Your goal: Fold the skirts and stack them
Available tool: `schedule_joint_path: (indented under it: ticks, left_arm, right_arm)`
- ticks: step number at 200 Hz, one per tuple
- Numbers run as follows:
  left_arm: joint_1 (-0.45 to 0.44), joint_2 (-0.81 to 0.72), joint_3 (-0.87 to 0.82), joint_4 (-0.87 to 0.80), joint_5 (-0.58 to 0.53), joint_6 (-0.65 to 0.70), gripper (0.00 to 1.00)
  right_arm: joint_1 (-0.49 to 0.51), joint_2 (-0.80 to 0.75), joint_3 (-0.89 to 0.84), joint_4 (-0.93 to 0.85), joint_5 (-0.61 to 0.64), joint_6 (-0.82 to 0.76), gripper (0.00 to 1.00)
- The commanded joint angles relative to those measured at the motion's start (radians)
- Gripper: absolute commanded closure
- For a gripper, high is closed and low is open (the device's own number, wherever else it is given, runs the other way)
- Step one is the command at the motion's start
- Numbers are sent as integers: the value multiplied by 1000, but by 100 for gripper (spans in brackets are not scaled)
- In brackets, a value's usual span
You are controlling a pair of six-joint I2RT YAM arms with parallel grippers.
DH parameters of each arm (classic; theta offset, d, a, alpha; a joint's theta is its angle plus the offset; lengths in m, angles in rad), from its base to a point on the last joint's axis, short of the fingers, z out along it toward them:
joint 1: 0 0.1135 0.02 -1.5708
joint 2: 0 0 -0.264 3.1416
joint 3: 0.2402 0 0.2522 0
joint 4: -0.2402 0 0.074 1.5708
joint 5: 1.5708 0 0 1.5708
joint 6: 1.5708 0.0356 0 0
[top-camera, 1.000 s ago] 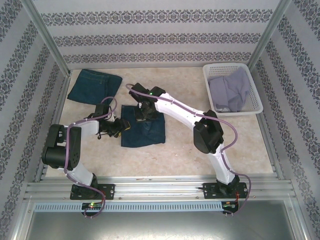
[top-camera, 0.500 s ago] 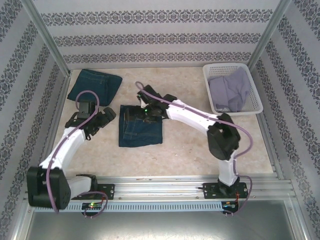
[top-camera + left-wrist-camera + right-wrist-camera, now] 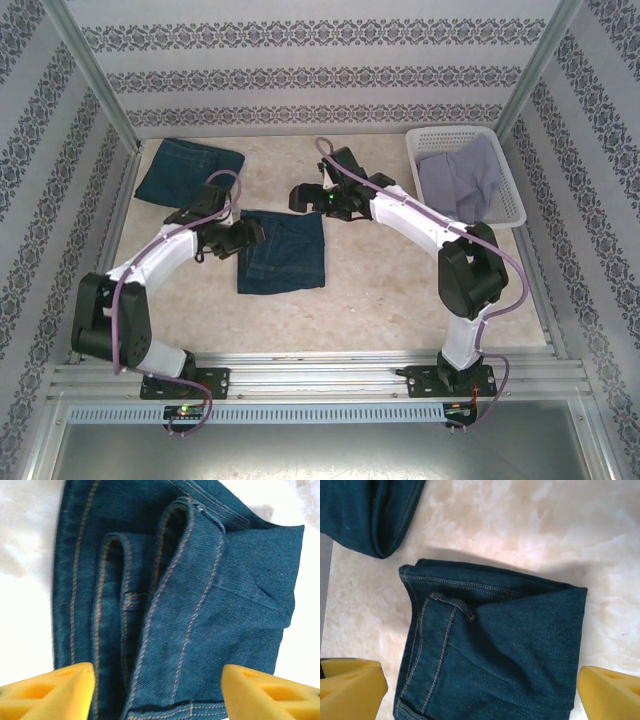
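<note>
A pale, marbled surface [image 3: 400, 290] is seen, and three things are laid directly on it. A middle skirt [image 3: 285, 255] of dark blue denim is placed near the centre and is folded into a rough rectangle. In the wrist views its orange stitching, its doubled hems and a belt loop are shown, and the cloth is rumpled in loose folds on the surface. A corner skirt [image 3: 188, 170], also of denim, is spread at the far left. It is kept apart from the middle skirt by a strip of bare surface. A white lattice basket [image 3: 508, 178] is set at the far right corner.
</note>
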Motion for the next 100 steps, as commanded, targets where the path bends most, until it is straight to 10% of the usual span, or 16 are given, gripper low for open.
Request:
schedule_joint_path:
  ticks: [1,60,100]
  left_arm:
    - [-11,73,67,-48,16,137,35]
    - [-26,325,209,-49,30,169,55]
    - [-27,296,210,-45,49,152,100]
  right_arm:
    - [9,9,-33,7,-4,-11,2]
    - [10,-10,-97,57,-19,25,2]
    - [11,-1,-97,65,-23,31,2]
